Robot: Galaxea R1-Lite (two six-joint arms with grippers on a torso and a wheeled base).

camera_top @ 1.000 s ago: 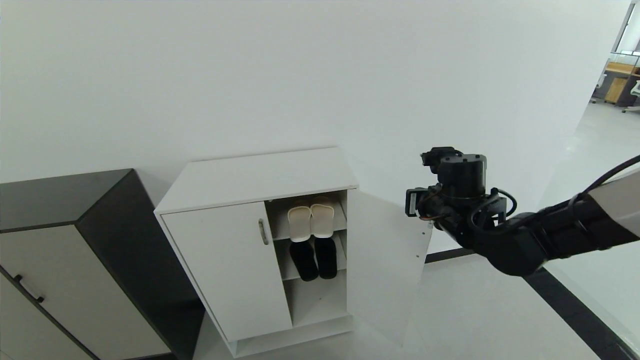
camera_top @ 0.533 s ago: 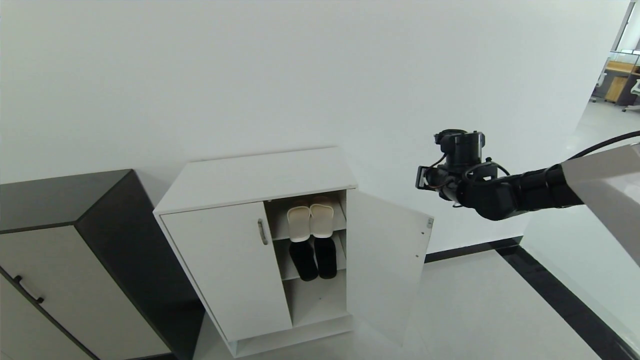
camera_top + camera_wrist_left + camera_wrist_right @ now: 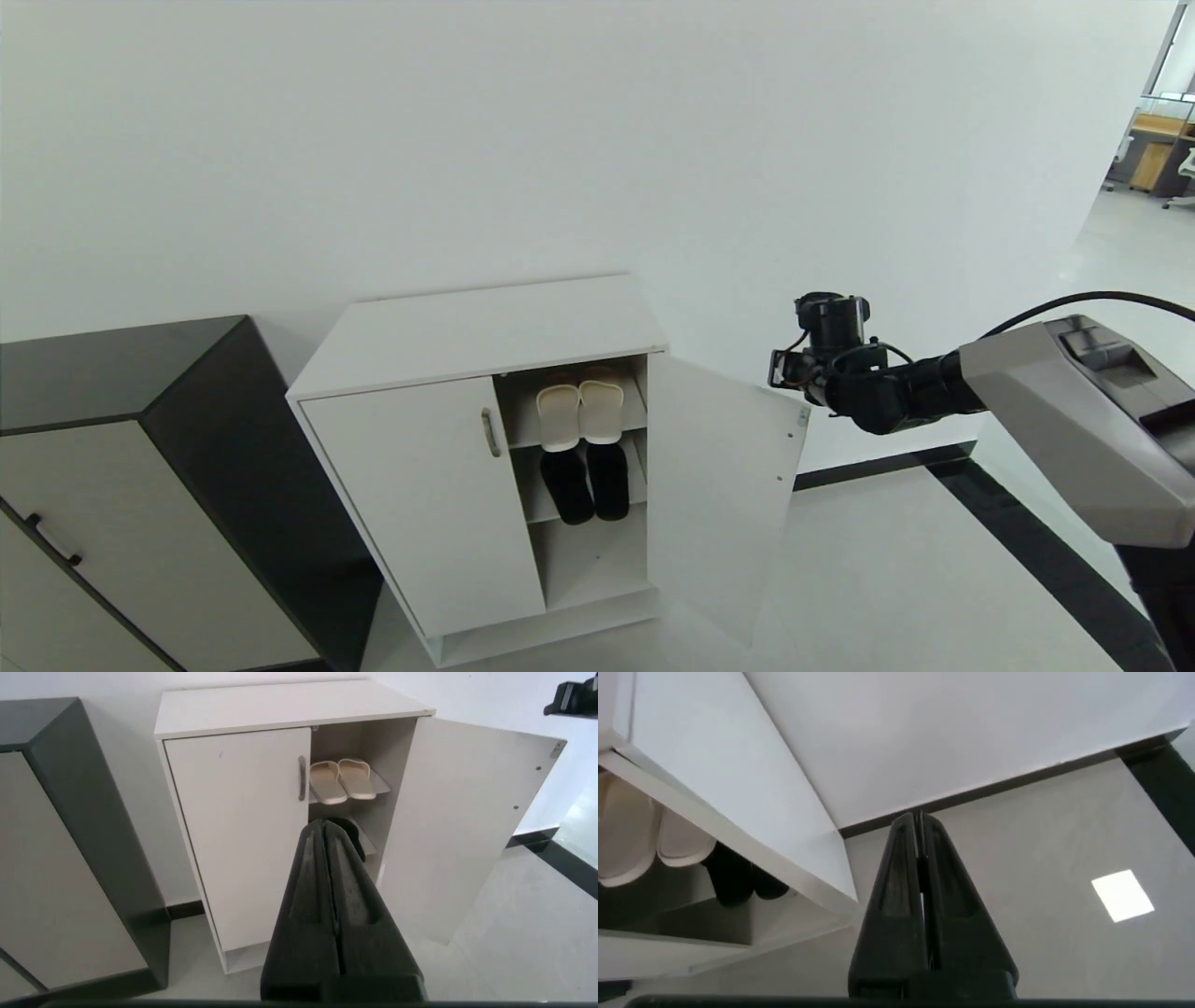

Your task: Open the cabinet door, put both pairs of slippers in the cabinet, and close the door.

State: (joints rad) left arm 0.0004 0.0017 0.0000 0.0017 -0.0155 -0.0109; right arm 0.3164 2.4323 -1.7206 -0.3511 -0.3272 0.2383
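- The cabinet (image 3: 485, 327) has its door (image 3: 719, 485) swung wide, with white slippers (image 3: 579, 415) racked above black slippers (image 3: 586, 483) inside.
- The right gripper (image 3: 921, 817), fingers pressed together, hangs seemingly just behind the door's upper outer corner.
- The left gripper (image 3: 326, 826), likewise pressed together, half hides the black pair.

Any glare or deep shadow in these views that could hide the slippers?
Head view: even light, no glare; black slippers dark in the shaded cabinet, outlines readable. Right wrist view: bright patch on the floor, away from the cabinet. Left wrist view: white slippers well lit; left pincer covers most of the black pair.
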